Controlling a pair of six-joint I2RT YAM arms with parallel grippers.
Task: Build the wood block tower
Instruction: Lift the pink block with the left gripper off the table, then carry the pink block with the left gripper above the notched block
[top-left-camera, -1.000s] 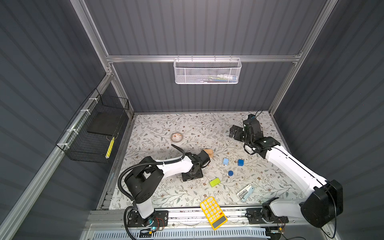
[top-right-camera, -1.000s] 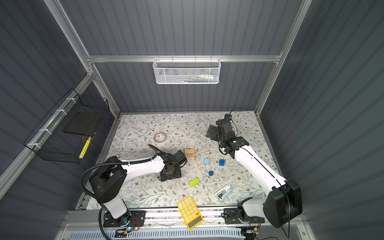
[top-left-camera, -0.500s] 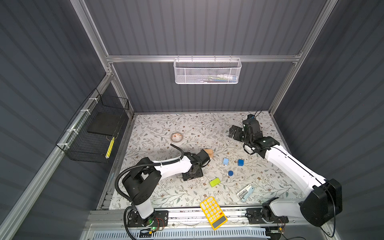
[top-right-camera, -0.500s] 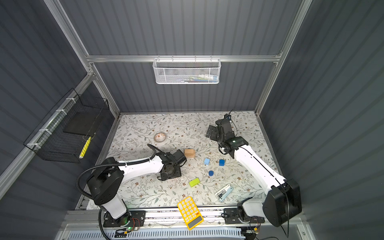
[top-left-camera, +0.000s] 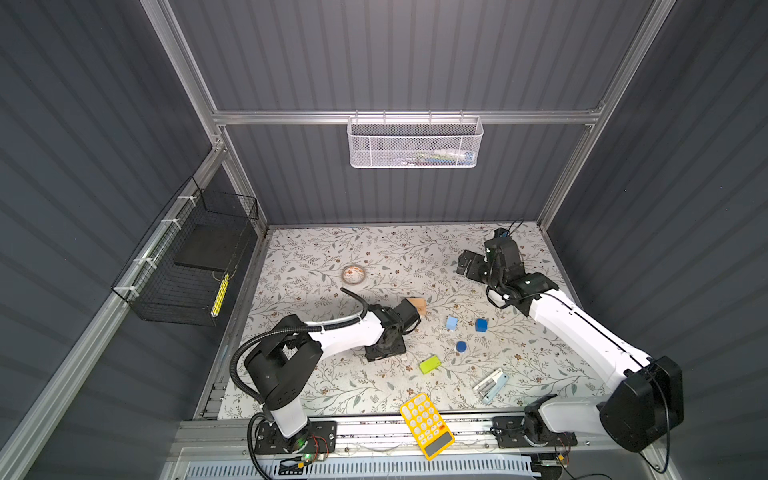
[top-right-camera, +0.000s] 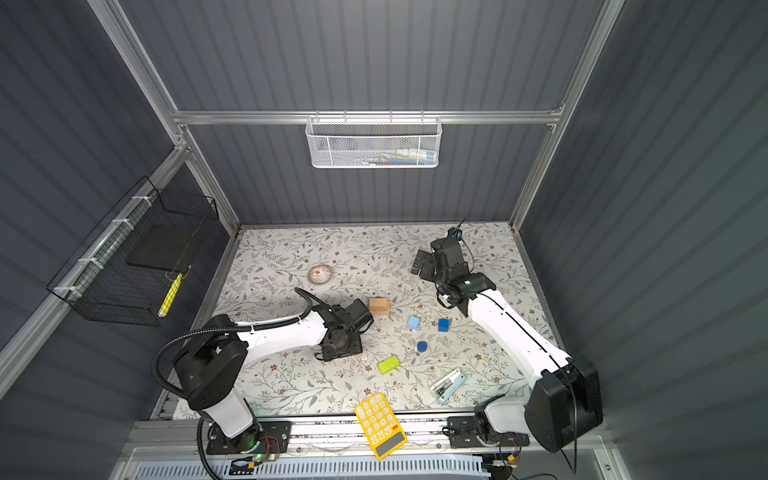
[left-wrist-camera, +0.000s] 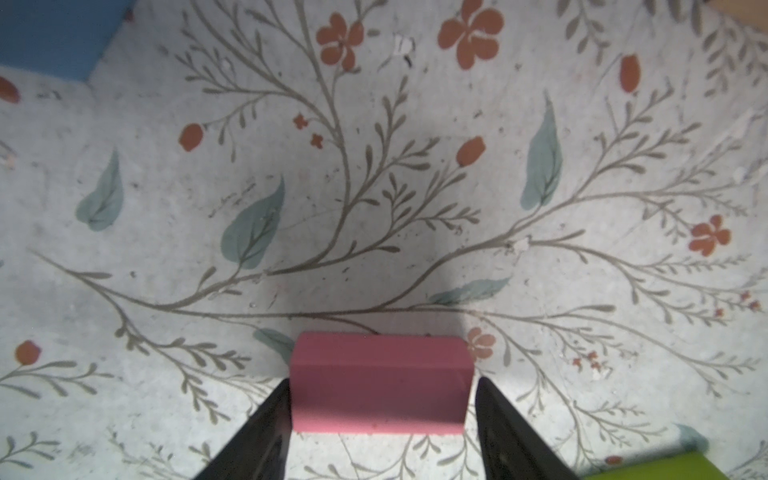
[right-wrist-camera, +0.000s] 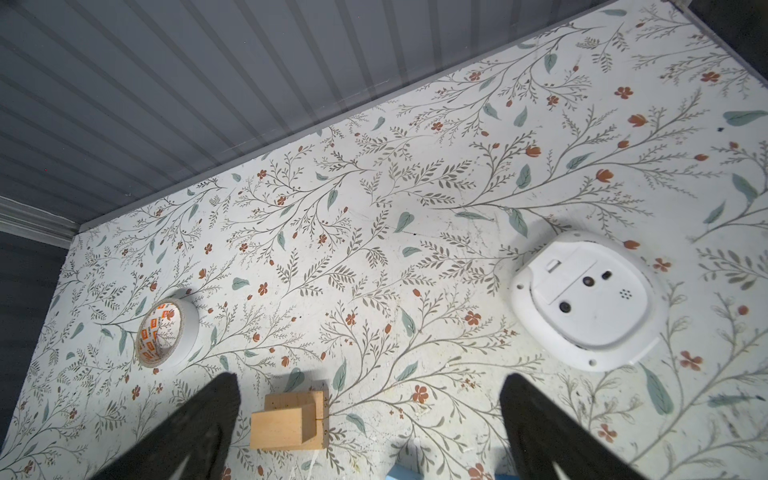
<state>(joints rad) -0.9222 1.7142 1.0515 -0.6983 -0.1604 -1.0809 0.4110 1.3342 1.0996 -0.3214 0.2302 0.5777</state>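
A pink bar (left-wrist-camera: 380, 382) lies on the floral mat between the black fingers of my left gripper (left-wrist-camera: 380, 399). One finger touches it and a thin gap shows at the other, so the gripper is still closing. In both top views the left gripper (top-left-camera: 384, 349) points down and hides the pink bar. Just behind it stands a low stack of tan bars (top-left-camera: 417, 306) (right-wrist-camera: 289, 424). To the right lie a light-blue cube (top-left-camera: 451, 323), a dark-blue cube (top-left-camera: 481, 325), a dark-blue cylinder (top-left-camera: 461, 346) and a lime-green bar (top-left-camera: 429, 364). My right gripper (top-left-camera: 467, 266) hangs wide open and empty at the back right.
A tape roll (top-left-camera: 353, 274) lies at the mat's back left. A white round device (right-wrist-camera: 582, 299) lies below the right gripper. A pale-blue stapler (top-left-camera: 491, 384) and a yellow calculator (top-left-camera: 427, 424) sit at the front edge. A black wire basket (top-left-camera: 187, 266) hangs on the left wall.
The left arm has shifted slightly over the same spot. The right arm and the loose blocks have not moved.
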